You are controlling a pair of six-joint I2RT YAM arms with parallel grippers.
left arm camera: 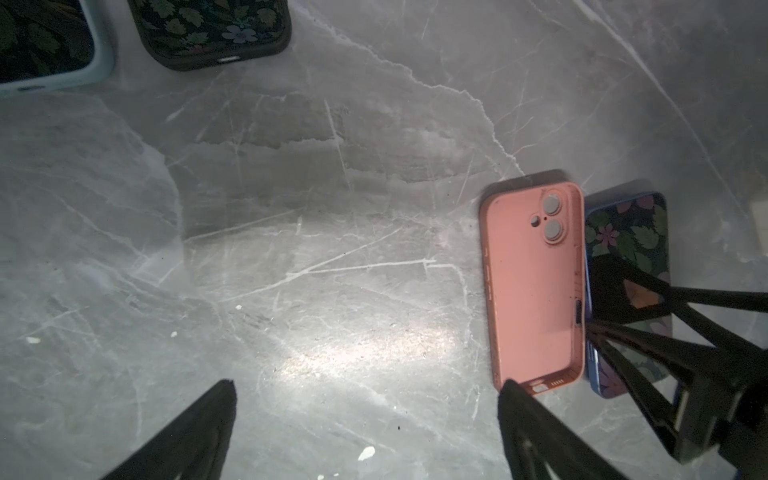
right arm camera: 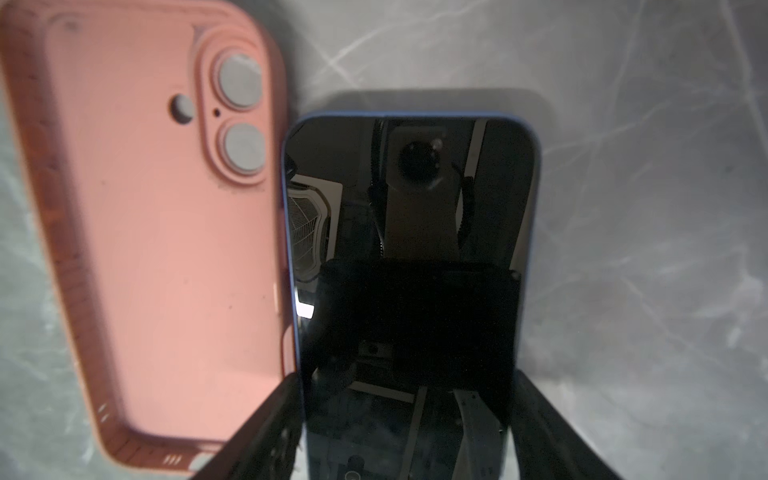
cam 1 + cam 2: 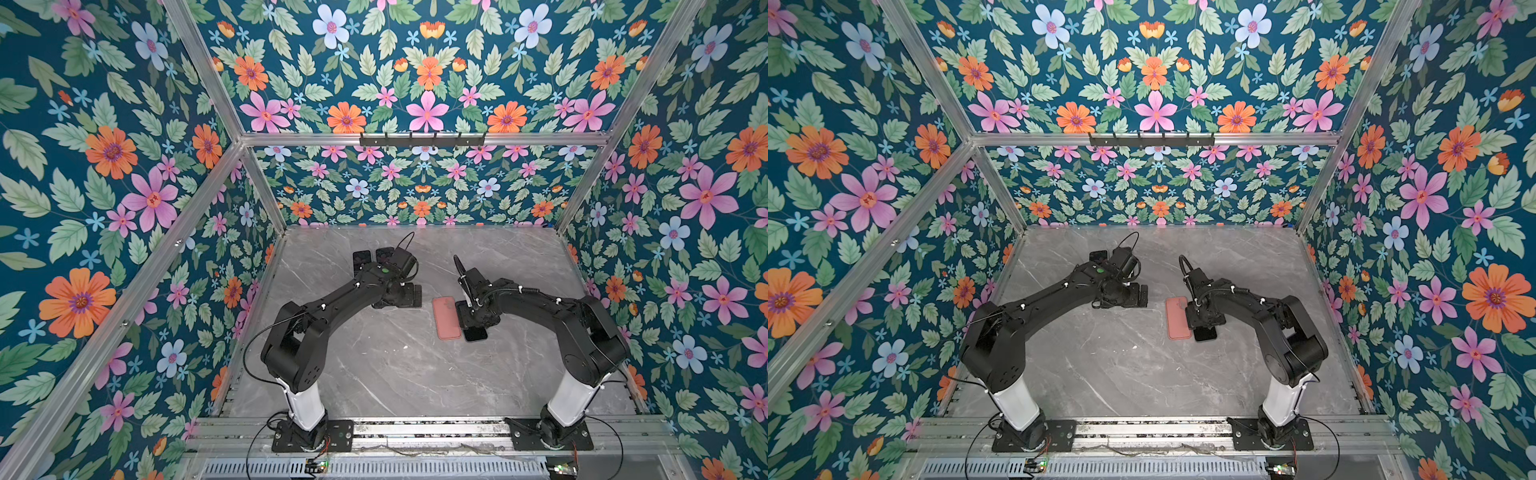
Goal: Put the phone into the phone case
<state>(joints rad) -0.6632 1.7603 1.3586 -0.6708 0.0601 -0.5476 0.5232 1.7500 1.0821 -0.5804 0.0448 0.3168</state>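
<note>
Reaching inward with both arms, elbows raised. Holding the left hand (image 1: 366, 385) spread wide, angled downward. Gripping both long edges of the phone (image 2: 409, 199) with the right hand (image 2: 405, 384), wrist pitched down.

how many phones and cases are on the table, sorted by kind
empty pink case: 1
bare phone: 1
phones already in cases: 2
total in view: 4
</note>
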